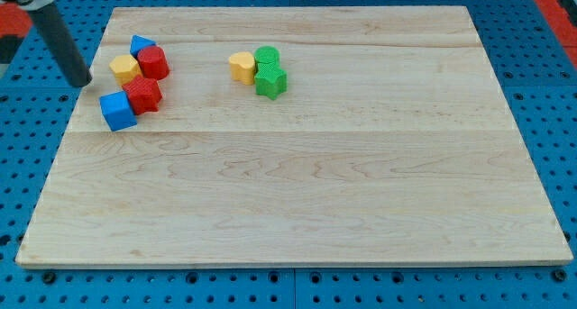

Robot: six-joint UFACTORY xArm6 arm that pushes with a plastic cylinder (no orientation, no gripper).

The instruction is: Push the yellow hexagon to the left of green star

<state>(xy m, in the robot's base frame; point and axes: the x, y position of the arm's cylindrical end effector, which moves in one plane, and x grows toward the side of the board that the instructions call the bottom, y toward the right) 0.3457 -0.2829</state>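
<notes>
The yellow hexagon (pixel 124 68) lies near the view's top left, in a cluster with a blue triangular block (pixel 141 46), a red cylinder (pixel 154 62), a red star (pixel 142 95) and a blue cube (pixel 117 110). The green star (pixel 270 80) lies further right, touching a green cylinder (pixel 266 57) and a yellow heart-like block (pixel 241 66). My tip (pixel 82 82) is at the board's left edge, a short way left of the yellow hexagon and apart from it.
The wooden board (pixel 297 210) lies on a blue perforated table (pixel 18 165). The rod (pixel 59 34) slants up to the view's top left corner.
</notes>
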